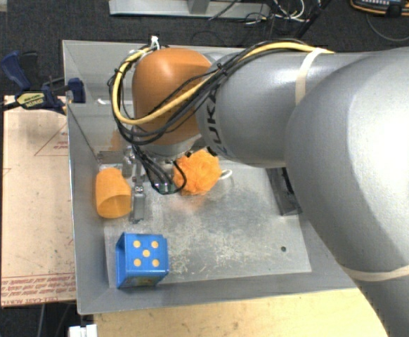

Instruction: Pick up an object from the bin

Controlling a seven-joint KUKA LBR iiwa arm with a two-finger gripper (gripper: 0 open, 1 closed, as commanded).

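Note:
My gripper (137, 210) hangs low over the left middle of the bin floor, under the orange wrist cover. An orange plastic cup (112, 194) lies on its side right beside it on the left, touching or nearly touching it. To the gripper's right and a little further back sits a fuzzy orange ball (199, 172), partly hidden by the wrist and cables. A blue die with yellow dots (142, 260) rests on the floor just in front of the gripper, near the bin's front edge.
A dark flat strip (286, 195) lies at the right of the bin, half under the arm. The big grey arm covers the bin's back and right. Bare floor stretches from the die to the front right corner.

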